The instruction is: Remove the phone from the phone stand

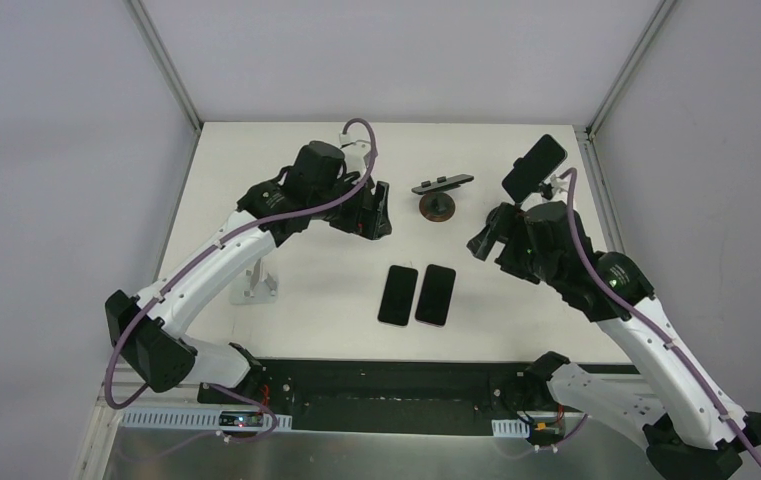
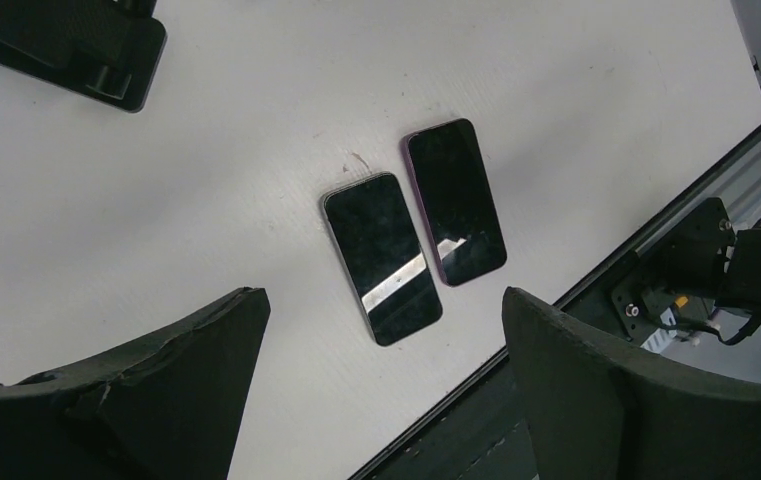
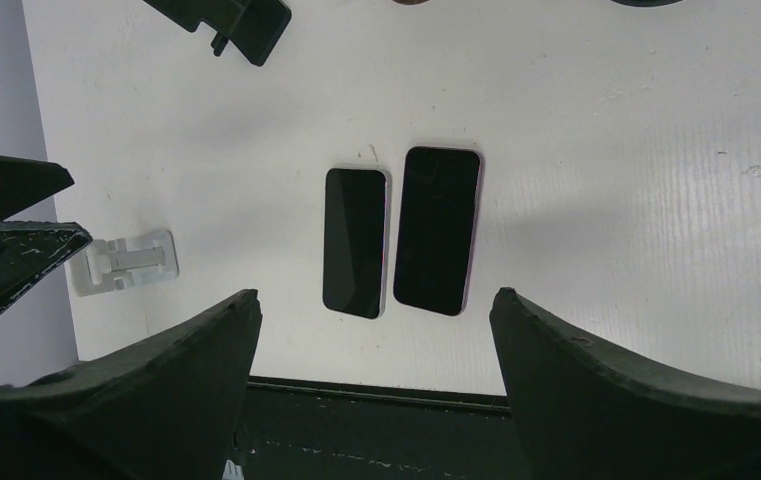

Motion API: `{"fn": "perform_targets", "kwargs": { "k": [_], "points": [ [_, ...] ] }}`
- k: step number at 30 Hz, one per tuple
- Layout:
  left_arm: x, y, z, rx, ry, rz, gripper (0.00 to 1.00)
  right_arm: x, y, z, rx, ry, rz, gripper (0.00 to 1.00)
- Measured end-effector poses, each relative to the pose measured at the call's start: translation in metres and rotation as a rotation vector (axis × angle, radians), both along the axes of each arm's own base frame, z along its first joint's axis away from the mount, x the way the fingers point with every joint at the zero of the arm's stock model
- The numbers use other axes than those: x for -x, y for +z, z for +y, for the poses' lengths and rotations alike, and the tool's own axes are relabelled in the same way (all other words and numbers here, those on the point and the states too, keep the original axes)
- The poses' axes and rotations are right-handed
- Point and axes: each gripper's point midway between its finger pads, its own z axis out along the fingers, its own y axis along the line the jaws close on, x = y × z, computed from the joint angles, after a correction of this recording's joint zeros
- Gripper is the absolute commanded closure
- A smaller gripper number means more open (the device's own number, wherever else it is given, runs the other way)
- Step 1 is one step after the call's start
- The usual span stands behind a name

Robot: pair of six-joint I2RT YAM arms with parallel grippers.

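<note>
Both wide open and empty, the left end effector (image 1: pixel 383 212) and right end effector (image 1: pixel 480 243) are facing the two flat phones (image 1: pixel 397 294), while the propped phone (image 1: pixel 534 165) is sitting far right beside the right arm, risking a wrong pick or an accidental knock.

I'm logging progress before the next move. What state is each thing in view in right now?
Left gripper: open, empty.
Right gripper: open, empty.
Rear right phone: mounted, tilted up, not yet removed.
Black stand: upright, empty.
White stand: empty.
Gray phone: lying flat, screen dark.
Purple phone: lying flat beside it, screen dark.
</note>
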Motion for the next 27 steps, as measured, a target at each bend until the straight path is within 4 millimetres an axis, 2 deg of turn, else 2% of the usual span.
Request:
{"fn": "perform_targets", "kwargs": {
  "k": [8, 14, 19, 21, 27],
  "points": [
    [-0.004, -0.005, -0.018, 0.029, -0.05, 0.015, 0.07, 0.013, -0.001, -0.014, -0.015, -0.025, -0.025, 0.11],
    [-0.024, 0.004, -0.044, 0.068, -0.116, -0.024, 0.05, 0.018, -0.003, -0.015, -0.022, -0.013, -0.021, 0.11],
    [-0.055, 0.013, -0.078, 0.095, -0.179, -0.056, 0.04, 0.022, -0.005, -0.012, -0.031, 0.007, -0.007, 0.11],
    [-0.075, 0.016, -0.094, 0.11, -0.201, -0.073, 0.04, 0.024, -0.005, -0.012, -0.035, 0.014, -0.003, 0.11],
    [-0.129, 0.007, -0.128, 0.142, -0.25, -0.1, 0.05, 0.038, -0.007, -0.017, -0.037, 0.031, 0.015, 0.11]
  ]
}}
